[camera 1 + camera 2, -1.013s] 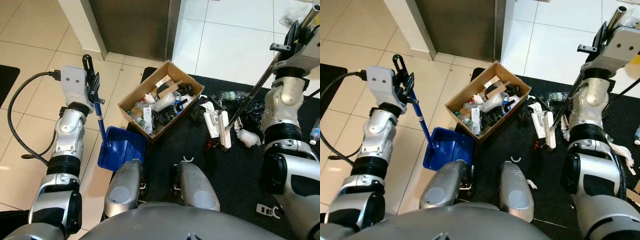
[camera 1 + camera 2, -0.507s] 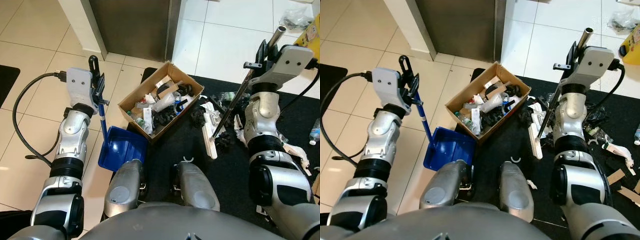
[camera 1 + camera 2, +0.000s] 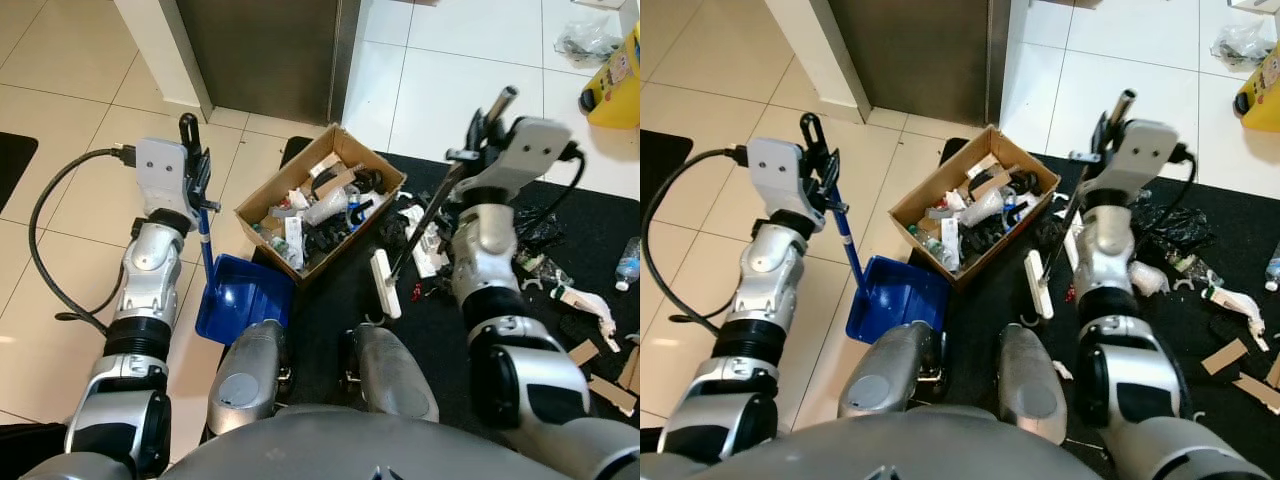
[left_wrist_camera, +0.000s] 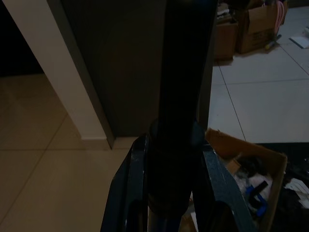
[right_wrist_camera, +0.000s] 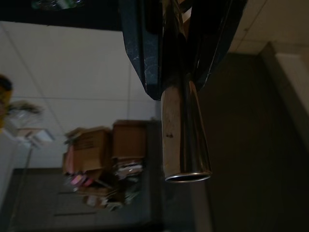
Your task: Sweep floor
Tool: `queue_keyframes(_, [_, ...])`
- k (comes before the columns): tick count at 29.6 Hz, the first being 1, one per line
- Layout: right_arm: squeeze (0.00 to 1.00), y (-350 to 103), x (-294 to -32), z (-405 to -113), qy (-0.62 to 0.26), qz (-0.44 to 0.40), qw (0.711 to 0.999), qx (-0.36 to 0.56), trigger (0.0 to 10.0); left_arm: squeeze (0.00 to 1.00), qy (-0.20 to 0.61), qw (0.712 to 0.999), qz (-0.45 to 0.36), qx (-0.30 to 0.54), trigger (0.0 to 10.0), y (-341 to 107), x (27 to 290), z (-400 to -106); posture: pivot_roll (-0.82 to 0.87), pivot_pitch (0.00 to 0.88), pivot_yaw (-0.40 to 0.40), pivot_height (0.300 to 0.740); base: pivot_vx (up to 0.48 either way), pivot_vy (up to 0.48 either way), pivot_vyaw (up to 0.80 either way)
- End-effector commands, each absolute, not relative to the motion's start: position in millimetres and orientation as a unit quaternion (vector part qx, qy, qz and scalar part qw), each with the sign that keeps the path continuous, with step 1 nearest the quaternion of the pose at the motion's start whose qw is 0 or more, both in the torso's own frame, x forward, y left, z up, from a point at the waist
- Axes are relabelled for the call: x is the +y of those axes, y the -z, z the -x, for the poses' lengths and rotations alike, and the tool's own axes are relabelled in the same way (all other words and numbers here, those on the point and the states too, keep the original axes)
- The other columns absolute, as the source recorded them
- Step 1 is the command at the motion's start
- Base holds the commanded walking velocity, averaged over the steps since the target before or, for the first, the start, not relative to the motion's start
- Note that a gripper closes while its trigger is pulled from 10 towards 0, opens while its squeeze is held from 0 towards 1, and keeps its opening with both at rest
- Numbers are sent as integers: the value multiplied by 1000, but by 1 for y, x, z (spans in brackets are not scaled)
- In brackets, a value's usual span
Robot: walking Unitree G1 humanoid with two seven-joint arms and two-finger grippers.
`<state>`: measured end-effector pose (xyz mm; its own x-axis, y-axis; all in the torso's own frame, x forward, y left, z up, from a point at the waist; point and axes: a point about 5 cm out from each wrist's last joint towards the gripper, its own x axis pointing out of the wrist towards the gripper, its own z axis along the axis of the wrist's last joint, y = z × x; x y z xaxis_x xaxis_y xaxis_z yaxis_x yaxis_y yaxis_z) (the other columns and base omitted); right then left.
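The broom head (image 3: 382,284), a white bar, lies on the black mat (image 3: 460,330) at centre frame, just below the right corner of the cardboard box (image 3: 322,210). Its long axis runs nearly up and down the picture, tilted slightly to the upper left. From it the metal broom handle (image 3: 440,205) slants up and to the right into the right gripper (image 3: 478,128), whose black fingers (image 5: 145,48) are pinched on the shaft with the open tube end poking out past them.

The blue dustpan (image 3: 243,297) sits at lower left of centre, its tray on the pale tile at the mat's left edge, mouth facing right. Its blue stem (image 3: 204,245) rises to the left gripper (image 3: 192,165), clamped around it.

The relation that matters: the dustpan lies to the left of the broom head, with bare mat between them, and the bar's long side faces that way. A leftward pull would carry debris toward the pan's mouth. Most of the litter, though, is scraps and wrappers (image 3: 585,330) spread over the mat at right, behind the head's sweeping face, so the right arm likely has to reach back across first.
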<state>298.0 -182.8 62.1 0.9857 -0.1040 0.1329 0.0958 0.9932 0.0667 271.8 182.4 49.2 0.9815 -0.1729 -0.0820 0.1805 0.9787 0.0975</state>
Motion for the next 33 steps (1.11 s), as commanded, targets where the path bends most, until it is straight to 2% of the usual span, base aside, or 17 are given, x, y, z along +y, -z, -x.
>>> queue_keyframes(1, [0,-66,-177,-300,40,-31,996,-78,10000,0,95,995,-33,24,10000,-50,169,-271,78,0,2,740,0,0,0])
queue_keyframes(10, [0,-61,-175,-294,29,-16,997,-71,10000,0,103,994,-22,23,10000,-48,155,-270,81,0,-6,740,0,0,0])
queue_keyframes(33, [0,-62,-174,-292,27,-12,997,-74,10000,0,102,994,-27,11,10000,-56,157,-274,77,0,0,740,0,0,0])
